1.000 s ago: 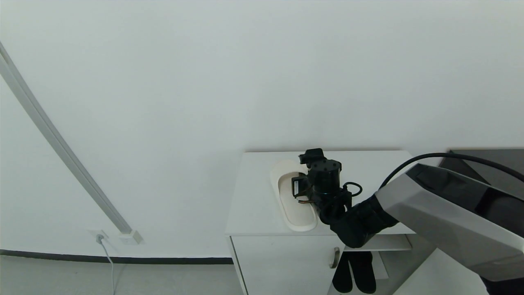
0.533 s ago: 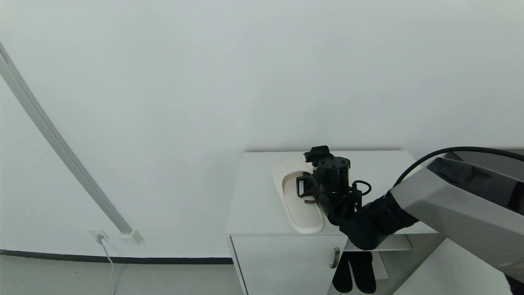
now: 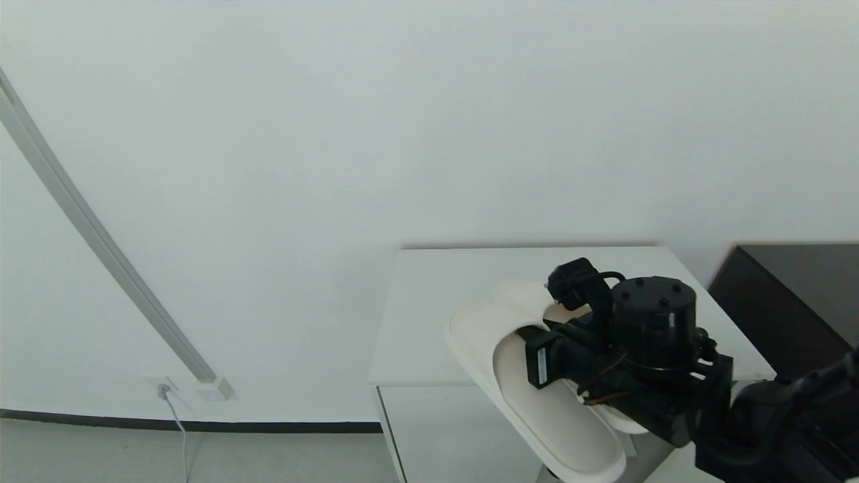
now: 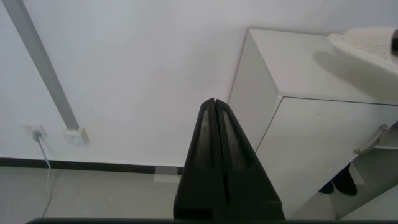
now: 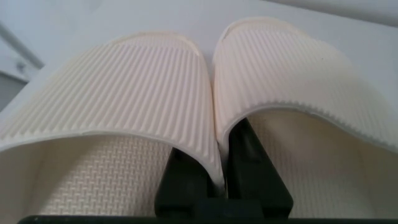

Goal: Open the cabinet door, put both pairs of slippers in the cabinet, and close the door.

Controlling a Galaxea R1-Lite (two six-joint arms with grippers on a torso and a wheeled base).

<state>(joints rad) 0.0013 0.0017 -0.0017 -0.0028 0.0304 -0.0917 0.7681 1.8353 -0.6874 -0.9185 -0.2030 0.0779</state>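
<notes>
Grip: right end effector [image 5: 221,174] is clamped on the cream slippers [image 3: 537,402], one finger inside each slipper, with the two inner strap edges pinched together between them.
Load: the cream pair hangs as one bundle above the cabinet [image 3: 429,322] top. The toes are over the top and the heels jut out past the cabinet's front edge, tilted downward.
Spare arm: left end effector [image 4: 214,109] has its fingers pressed together with nothing between them. It is held low and well apart from the cabinet, out in front of its left corner.
Door: the door [image 4: 311,155] with its handle [image 4: 371,140] covers the cabinet's left half, and the space beside the handle looks open.
Stored pair: black slippers [image 4: 339,183] stand inside the cabinet, low down, just past the handle side of the door.
Step in hand: judging by this, it is the second pair's transfer, with one pair stowed, the cream pair carried and the door closing yet to come.
Next move calls for: bringing the bundle down in front of the cabinet and feeding it into the open side. The heels must clear the top's edge and the shelf, and the pinch must stay firm, since only the strap edges are held and either slipper could slip out.
</notes>
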